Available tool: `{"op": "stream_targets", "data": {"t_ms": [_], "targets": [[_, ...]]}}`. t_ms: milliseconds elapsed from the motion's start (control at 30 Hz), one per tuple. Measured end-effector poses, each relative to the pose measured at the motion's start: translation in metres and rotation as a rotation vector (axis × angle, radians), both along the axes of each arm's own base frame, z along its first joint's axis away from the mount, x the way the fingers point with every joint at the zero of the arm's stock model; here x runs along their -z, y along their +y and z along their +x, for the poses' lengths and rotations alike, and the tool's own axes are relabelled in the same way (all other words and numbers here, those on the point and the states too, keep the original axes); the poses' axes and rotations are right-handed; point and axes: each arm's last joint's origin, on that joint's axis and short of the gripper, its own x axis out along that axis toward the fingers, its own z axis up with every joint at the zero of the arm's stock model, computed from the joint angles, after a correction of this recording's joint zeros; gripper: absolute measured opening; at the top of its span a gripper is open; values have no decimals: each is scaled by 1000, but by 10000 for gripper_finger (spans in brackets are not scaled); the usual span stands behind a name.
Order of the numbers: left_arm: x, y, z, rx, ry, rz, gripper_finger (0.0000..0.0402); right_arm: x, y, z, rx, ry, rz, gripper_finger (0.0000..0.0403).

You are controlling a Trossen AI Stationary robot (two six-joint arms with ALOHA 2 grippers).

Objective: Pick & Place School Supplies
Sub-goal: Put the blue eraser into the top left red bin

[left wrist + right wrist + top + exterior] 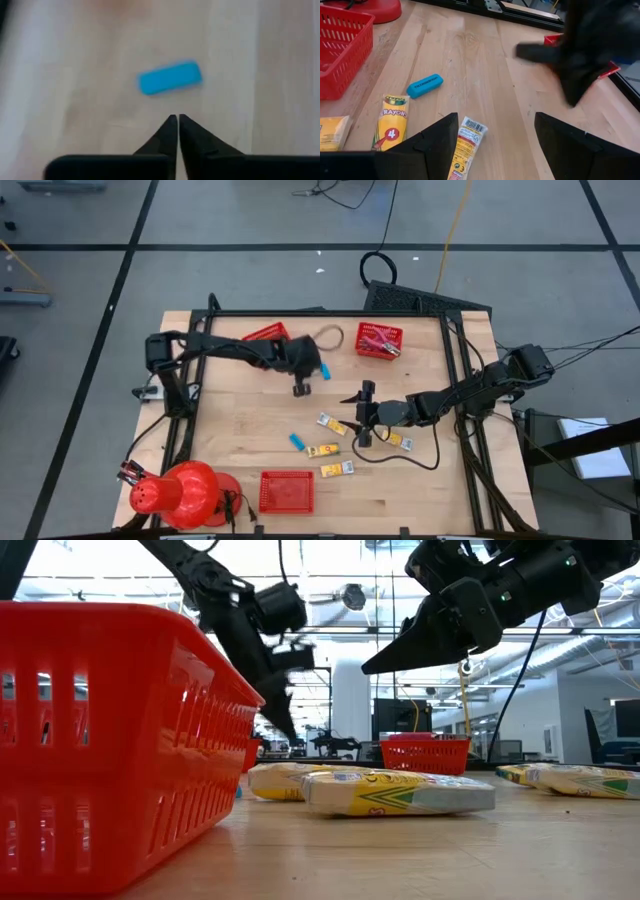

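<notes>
My left gripper (300,389) hangs shut over the table's middle-far part. A light-blue block (170,78) lies flat on the wood just beyond its tips, also visible from above (324,371). My right gripper (364,416) is open and hovers right of centre. In the right wrist view a yellow packet (465,144) lies below the gap (495,131), close to one finger, untouched. More yellow packets (322,450) (338,469) (400,440) and a second blue block (298,441) lie flat on the table. Red-handled tools sit in the far basket (379,340).
A red basket (287,491) stands at the near edge and fills the left of the low view (110,740). Another basket (265,335) sits at the far left. A red dome (185,493) is at the near left corner. A loop of cord (330,335) lies far centre.
</notes>
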Motion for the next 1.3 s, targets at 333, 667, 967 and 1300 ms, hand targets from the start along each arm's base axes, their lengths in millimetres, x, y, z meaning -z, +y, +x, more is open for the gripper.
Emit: {"op": "stream_targets", "data": {"t_ms": [333, 667, 967, 1300], "targets": [[27, -27, 17, 274, 198, 420, 168, 2, 0, -1, -9, 25, -26, 254], [13, -22, 31, 467, 118, 480, 186, 3, 0, -2, -9, 42, -30, 254], [6, -5, 30, 529, 150, 487, 177, 4, 0, -2, -10, 44, -30, 254], [16, 2, 39, 591, 137, 446, 177, 3, 0, -1, -9, 33, -26, 254]]}}
